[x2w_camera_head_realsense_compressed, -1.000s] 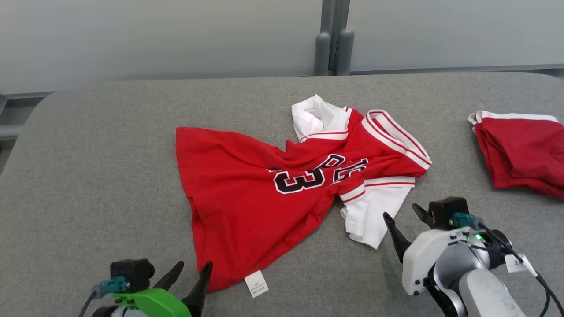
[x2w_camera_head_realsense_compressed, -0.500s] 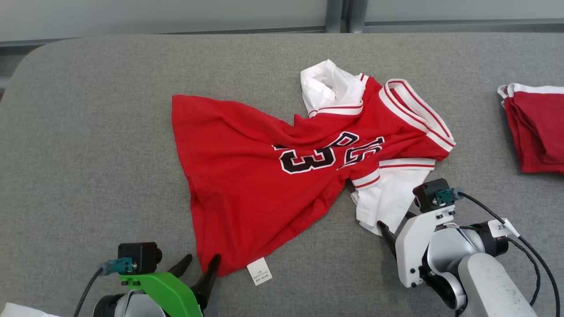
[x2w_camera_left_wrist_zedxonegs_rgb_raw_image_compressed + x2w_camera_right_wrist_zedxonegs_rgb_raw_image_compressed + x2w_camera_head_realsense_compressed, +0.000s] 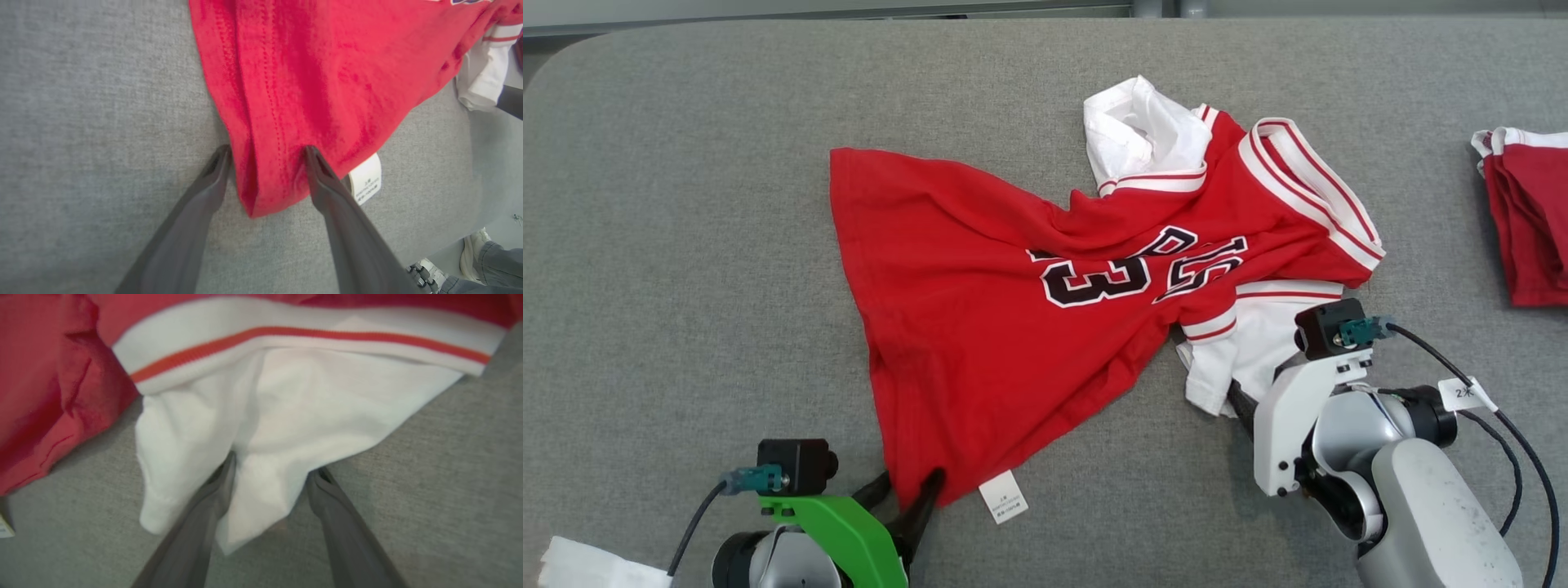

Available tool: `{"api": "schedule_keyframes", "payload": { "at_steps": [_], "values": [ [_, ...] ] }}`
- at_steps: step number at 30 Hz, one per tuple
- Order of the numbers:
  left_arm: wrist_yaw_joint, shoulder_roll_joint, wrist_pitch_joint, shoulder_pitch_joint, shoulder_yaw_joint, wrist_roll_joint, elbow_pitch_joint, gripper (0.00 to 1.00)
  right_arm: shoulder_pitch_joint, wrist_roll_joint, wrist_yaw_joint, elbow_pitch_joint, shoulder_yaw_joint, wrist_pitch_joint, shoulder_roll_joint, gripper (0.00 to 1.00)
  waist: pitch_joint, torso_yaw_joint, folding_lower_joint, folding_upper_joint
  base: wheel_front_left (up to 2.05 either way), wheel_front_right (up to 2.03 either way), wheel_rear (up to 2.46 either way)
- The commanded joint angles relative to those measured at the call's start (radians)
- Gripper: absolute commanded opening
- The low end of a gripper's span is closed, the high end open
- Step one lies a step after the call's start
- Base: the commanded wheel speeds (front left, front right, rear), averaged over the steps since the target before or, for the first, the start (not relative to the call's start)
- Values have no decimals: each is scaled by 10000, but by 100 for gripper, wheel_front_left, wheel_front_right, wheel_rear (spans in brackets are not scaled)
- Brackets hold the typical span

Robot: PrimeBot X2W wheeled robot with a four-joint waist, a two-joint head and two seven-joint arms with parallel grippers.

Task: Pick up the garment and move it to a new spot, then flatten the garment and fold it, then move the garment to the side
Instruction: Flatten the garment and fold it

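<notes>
- Both arms have moved in onto the garment [image 3: 980, 327], which is crumpled mid-counter [image 3: 686, 245]; the head camera has also tilted down.
- Left gripper [image 3: 267, 151]: jaws apart, straddling the near red hem corner [image 3: 261, 196].
- Right gripper [image 3: 276, 463]: jaws apart around the white sleeve [image 3: 286, 416].
- To do it well: pinch deep enough to catch both layers, then lift both sides evenly.

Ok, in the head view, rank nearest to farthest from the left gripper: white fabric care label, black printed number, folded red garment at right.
1. White fabric care label, just right of the left gripper.
2. Black printed number, farther up and right.
3. Folded red garment, far right.
</notes>
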Motion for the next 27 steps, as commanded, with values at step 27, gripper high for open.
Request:
{"api": "schedule_keyframes", "payload": {
  "at_steps": [27],
  "values": [
    [301,2017,3521,-9169,1795,-2762,1102,0,-9084,1203,5,699,-4154,1043,198,0,2005,-88,0,86,0,0,0]
  ]
}}
